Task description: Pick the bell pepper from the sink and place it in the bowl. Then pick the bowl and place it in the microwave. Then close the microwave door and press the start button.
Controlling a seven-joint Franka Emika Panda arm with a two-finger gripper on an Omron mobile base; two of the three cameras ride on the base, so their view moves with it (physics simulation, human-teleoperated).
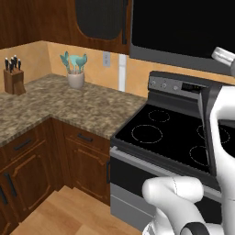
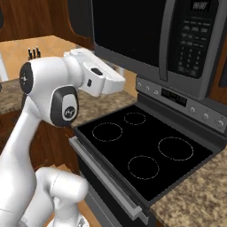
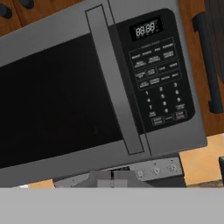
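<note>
The microwave (image 3: 100,87) is finished in grey with a black window and black keypad. The counter (image 1: 69,108) is speckled brown granite, and the stove (image 2: 146,150) top is black with thin white rings.

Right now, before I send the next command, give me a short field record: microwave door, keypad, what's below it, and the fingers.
microwave: mounted above the stove
microwave door: closed, dark window, upright handle beside the keypad
keypad: right of the door, display lit, nothing touching it
stove top: four burners, nothing on them
counter: knife block, utensil jar
fingers: shut, holding nothing
</note>
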